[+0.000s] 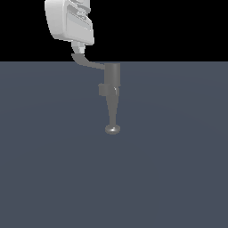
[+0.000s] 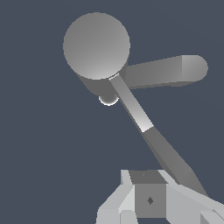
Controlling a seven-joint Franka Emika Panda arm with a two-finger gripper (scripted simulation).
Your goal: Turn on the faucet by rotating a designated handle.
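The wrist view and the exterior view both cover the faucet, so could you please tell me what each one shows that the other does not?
Only the wrist view shows the round flat top of the faucet from above and the tool's fingers next to the handle's outer end. Only the exterior view shows the faucet standing upright, its side block, and the horizon of the grey floor. Both show the handle, the spout and the tool at the handle's tip.
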